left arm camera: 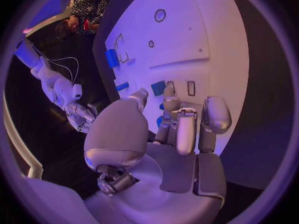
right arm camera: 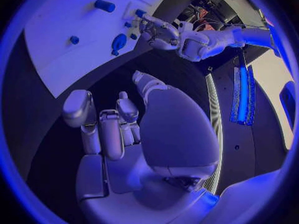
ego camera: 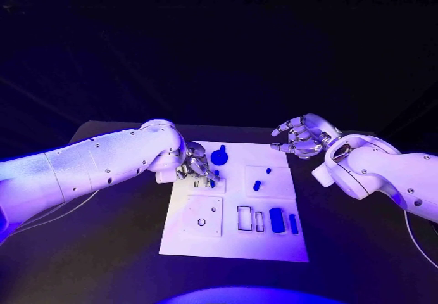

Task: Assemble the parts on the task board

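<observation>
Nearest on the task board (ego camera: 233, 244), two oblong blue parts (ego camera: 276, 220) lie flat beside outlined rectangular slots; they look small, light, rigid and smooth, probably slippery, so each is best pinched across its long sides. Further up the board, a short blue peg (ego camera: 256, 185) stands in a raised white square. Level with it, at the board's left edge, the left hand (ego camera: 195, 166) reaches down with fingers (left arm camera: 187, 129) curled over a small blue part (left arm camera: 163, 106); whether it actually grips this cannot be told. Beyond, a larger blue knob (ego camera: 219, 154) stands near the board's far edge. Off the board's far right corner, the right hand (ego camera: 301, 136) hovers, fingers loosely curled, holding nothing
</observation>
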